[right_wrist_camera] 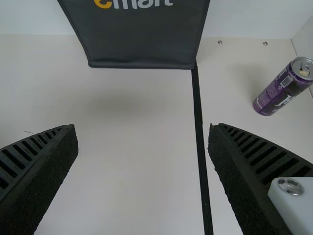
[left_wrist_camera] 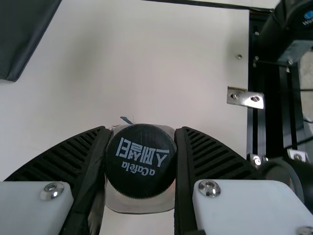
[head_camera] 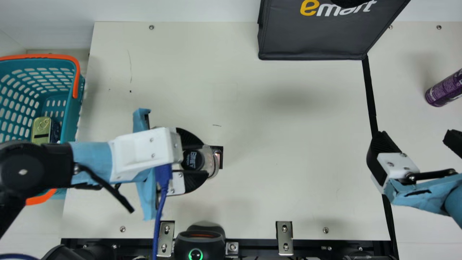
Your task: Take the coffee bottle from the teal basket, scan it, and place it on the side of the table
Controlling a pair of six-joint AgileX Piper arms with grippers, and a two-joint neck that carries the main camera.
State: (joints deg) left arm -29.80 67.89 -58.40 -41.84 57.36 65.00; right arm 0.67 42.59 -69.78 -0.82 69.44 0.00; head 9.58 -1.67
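Note:
My left gripper (head_camera: pixel 195 159) is shut on the coffee bottle (head_camera: pixel 208 160), over the left-middle of the table in the main view. In the left wrist view the bottle's black cap (left_wrist_camera: pixel 141 160) lies between the two ribbed fingers of my left gripper (left_wrist_camera: pixel 141 164). The teal basket (head_camera: pixel 74 119) stands at the main view's left edge, partly under the left arm. The scanner (head_camera: pixel 200 242), showing a green ring light, is at the front edge. My right gripper (head_camera: pixel 415 142) stands open over the right side; in the right wrist view nothing is between the fingers of my right gripper (right_wrist_camera: pixel 143 142).
A dark bag (head_camera: pixel 314 39) stands at the back. Beyond the black tape line (head_camera: pixel 370 97), a purple can (head_camera: pixel 445 88) stands on the right. A gold-lidded tin (head_camera: pixel 41 130) sits in the basket. Metal brackets (head_camera: pixel 284 238) line the front edge.

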